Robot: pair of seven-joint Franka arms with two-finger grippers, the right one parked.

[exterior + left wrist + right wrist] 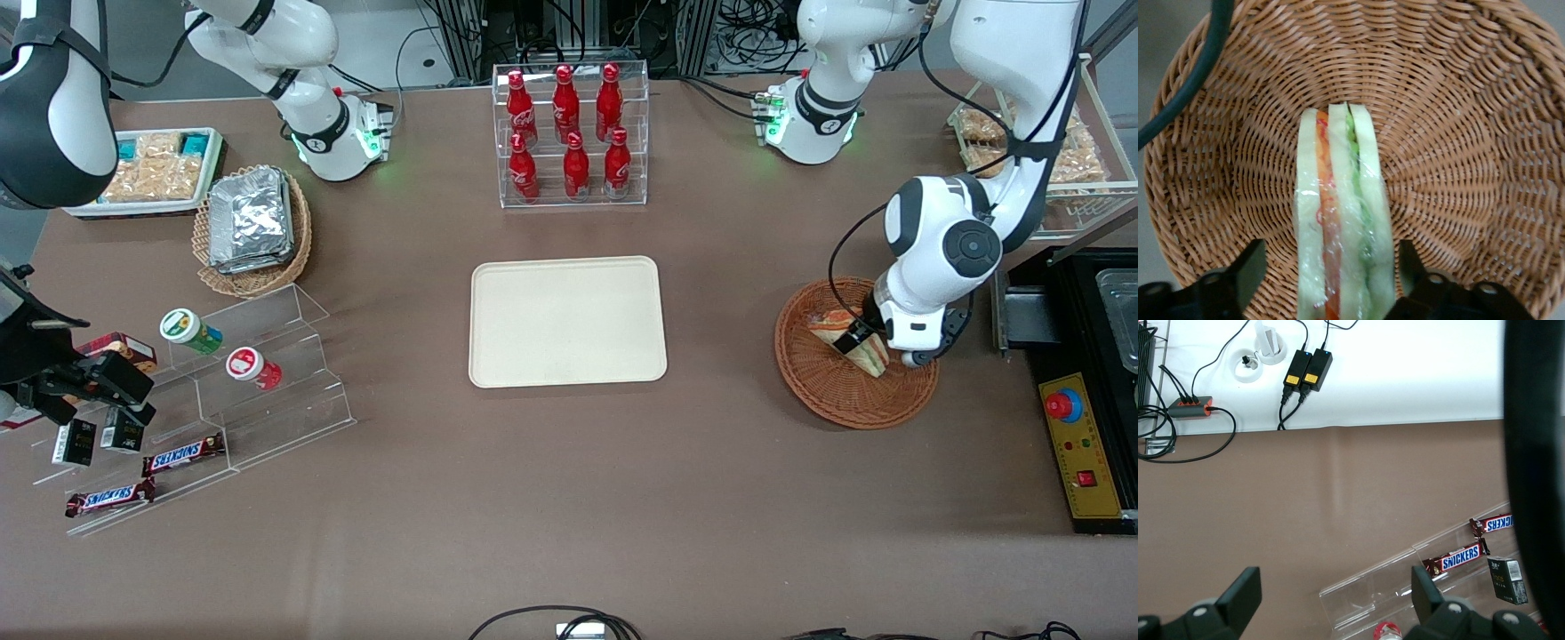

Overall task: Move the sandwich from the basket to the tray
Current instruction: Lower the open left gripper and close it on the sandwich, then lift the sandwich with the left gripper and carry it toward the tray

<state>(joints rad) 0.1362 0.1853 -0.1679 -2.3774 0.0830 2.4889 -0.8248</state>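
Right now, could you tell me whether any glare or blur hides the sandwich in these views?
Left wrist view: the sandwich is sharp, its wrap faintly glinting, between the open hand fingers. Front view: even light, and the arm partly covers it in the basket.

One sandwich (861, 347) in one reddish basket (831, 400), with one gripper (867, 342) down over it, fingers (1248, 270) parted to either side of the wedge. One cream tray (567, 322). Six red bottles (569, 133) in one clear rack (636, 133), three per row. One tan basket (293, 249) holding foil packets (251, 218), apparently stacked, count uncertain. One white tray (133, 210) of snacks. One stepped stand (293, 373) carrying two cups (191, 331), two Snickers bars (182, 455) and two small dark boxes (76, 442).
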